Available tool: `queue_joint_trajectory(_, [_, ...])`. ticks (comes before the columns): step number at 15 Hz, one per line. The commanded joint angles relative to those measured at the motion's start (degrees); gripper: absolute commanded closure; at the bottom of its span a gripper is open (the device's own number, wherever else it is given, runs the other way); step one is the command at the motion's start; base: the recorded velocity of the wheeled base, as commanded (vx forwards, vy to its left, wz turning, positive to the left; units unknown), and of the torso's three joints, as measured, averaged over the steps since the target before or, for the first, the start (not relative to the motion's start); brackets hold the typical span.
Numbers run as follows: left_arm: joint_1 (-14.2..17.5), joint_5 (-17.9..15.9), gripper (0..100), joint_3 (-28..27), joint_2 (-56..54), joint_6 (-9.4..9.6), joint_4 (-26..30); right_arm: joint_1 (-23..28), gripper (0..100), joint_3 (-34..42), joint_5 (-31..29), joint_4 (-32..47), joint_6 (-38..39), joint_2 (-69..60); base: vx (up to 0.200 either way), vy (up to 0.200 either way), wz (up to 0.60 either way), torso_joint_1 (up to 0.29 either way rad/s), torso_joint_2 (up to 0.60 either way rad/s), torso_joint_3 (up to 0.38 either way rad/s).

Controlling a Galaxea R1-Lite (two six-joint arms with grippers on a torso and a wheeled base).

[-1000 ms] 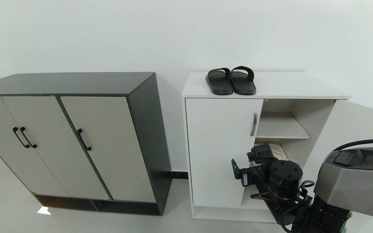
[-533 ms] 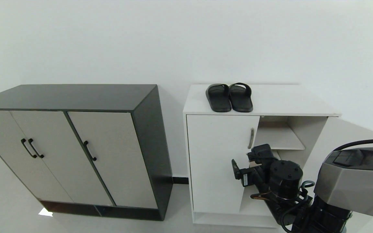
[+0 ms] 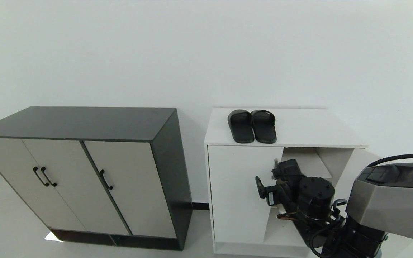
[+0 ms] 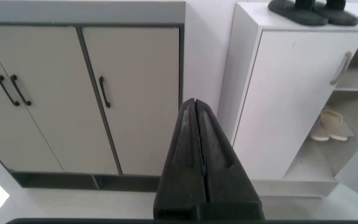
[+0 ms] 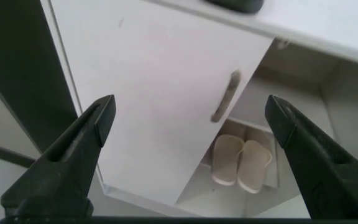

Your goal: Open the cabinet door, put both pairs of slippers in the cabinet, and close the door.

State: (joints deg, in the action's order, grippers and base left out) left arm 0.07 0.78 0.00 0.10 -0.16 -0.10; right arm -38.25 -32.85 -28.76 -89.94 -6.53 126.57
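A pair of black slippers (image 3: 251,126) lies on top of the white cabinet (image 3: 310,132), toward its left. The same black slippers (image 4: 312,7) sit at the edge of the left wrist view. A pair of beige slippers (image 5: 241,160) (image 4: 331,124) lies inside, on the bottom shelf of the open right half. The cabinet's left door (image 3: 240,193) is closed, with a grey handle (image 5: 225,96). My right gripper (image 5: 189,107) is open and empty, facing that door from a short way off. My left gripper (image 4: 196,106) is shut, empty, farther back.
A dark cabinet (image 3: 84,168) with grey doors and black handles stands to the left of the white one, with a narrow gap between them. Both stand against a white wall on a pale floor. A middle shelf (image 3: 321,166) crosses the open half.
The whole head view has slid downward, so the camera moved, not the furniture. The beige slippers have dropped behind my right arm there. The slippers and doors have not moved.
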Motion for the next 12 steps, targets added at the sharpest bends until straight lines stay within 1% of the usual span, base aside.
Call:
queue_joint_trajectory(1, [0.0,0.0,100,0.0,0.0,-0.02,0.0,0.2,0,-0.5,0.0,-0.1,-0.1,-0.7,0.000,0.000,0.00,0.276,-0.61,-0.330])
queue_joint_trajectory(2, [0.0,0.0,100,0.0,0.0,-0.02,0.0,0.2,0,-0.8,0.0,-0.1,0.1,-1.2,0.000,0.000,0.00,0.159,-0.39,-0.188])
queue_joint_trajectory(3, [0.0,0.0,100,0.0,0.0,0.07,0.0,0.2,0,-1.9,0.0,3.7,0.8,-3.4,0.000,0.000,0.00,0.046,-0.12,-0.066])
queue_joint_trajectory(6, [0.0,0.0,100,0.0,0.0,0.25,0.0,0.0,0,-6.4,-0.1,20.2,7.5,-10.2,0.000,0.000,0.00,0.000,0.00,0.000])
queue_joint_trajectory(7, [0.0,-0.1,100,0.0,0.0,0.33,0.0,-0.2,0,-9.3,-0.1,29.7,12.0,-13.5,0.000,0.000,0.00,0.000,0.00,0.000])
queue_joint_trajectory(9, [0.0,-0.1,100,0.0,0.0,0.42,0.0,-2.4,0,-16.9,-0.9,47.1,20.9,-17.6,0.000,0.000,0.00,0.000,0.00,0.000])
queue_joint_trajectory(10, [0.0,-0.1,100,0.0,0.0,0.42,0.0,-3.2,0,-19.6,-2.8,52.2,24.1,-17.9,0.000,0.000,0.00,0.000,0.00,0.000])
queue_joint_trajectory(11, [0.0,-0.2,100,0.0,0.0,0.33,0.0,-3.6,0,-20.7,-4.5,53.1,26.1,-17.2,0.000,0.000,0.00,0.000,0.00,0.000])
queue_joint_trajectory(12, [0.0,-0.2,100,0.0,0.0,0.33,0.0,-3.6,0,-20.7,-4.7,52.1,26.4,-16.1,0.000,0.000,0.00,0.000,0.00,0.000])
